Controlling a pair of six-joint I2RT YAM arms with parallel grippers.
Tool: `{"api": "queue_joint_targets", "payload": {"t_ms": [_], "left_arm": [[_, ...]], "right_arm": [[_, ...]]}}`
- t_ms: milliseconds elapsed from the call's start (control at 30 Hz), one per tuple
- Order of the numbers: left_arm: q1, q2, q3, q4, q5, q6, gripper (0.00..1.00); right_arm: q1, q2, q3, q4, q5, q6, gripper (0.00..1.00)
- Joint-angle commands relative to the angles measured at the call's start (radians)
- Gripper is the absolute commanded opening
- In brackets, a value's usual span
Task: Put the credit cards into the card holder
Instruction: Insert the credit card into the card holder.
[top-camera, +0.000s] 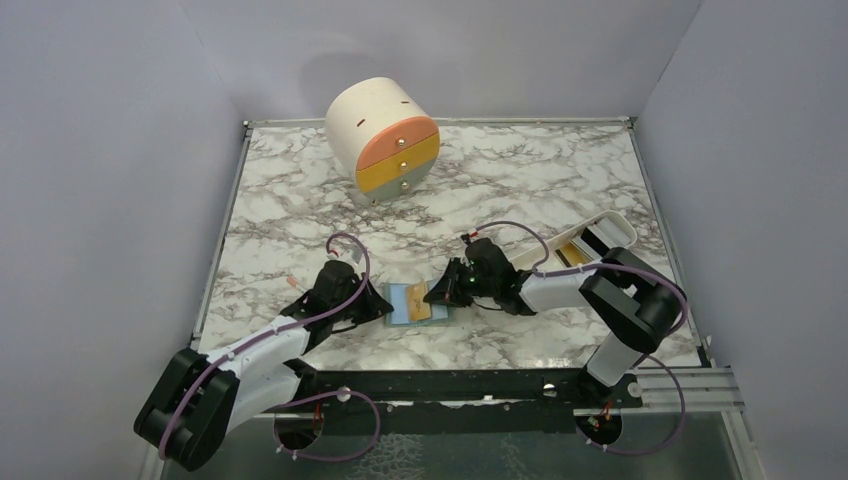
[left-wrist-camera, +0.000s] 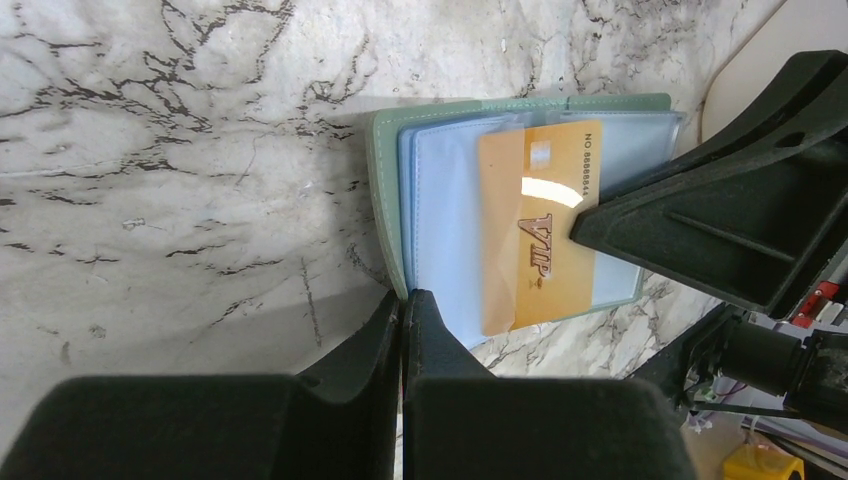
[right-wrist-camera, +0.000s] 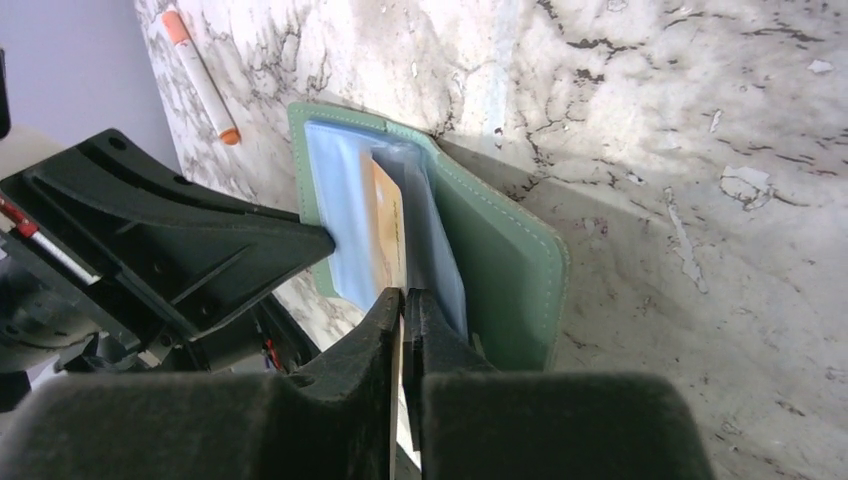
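A tan VIP card (left-wrist-camera: 535, 235) sits partly inside the blue lining of the open green wallet (left-wrist-camera: 385, 200), its outer end clamped in the right jaws. The left jaws, pressed together, touch the wallet's opposite edge, so the wallet lies on the marble bench (top-camera: 500, 190) between both jaws. Behind the right jaws, a white tray (top-camera: 612, 222) holds more cards (top-camera: 572, 252)
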Motion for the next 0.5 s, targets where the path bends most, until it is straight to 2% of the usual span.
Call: {"api": "queue_joint_targets", "payload": {"t_ms": [0,167,300,467], "left_arm": [[-0.003,0.016,-0.016,0.013,0.033,-0.004,0.0],[-0.003,0.003,-0.031,0.031,0.038,-0.02,0.0],[-0.003,-0.009,-0.037,0.045,0.044,-0.026,0.0],[-0.003,-0.015,-0.034,0.052,0.048,-0.032,0.0]], "right_arm": [[0.017,0.037,0.044,-0.033,0.025,-0.022,0.09],[0.044,0.016,0.091,-0.157,0.103,-0.076,0.23],[0.054,0.001,0.131,-0.255,0.158,-0.11,0.24],[0.073,0.005,0.164,-0.291,0.185,-0.123,0.22]]}}
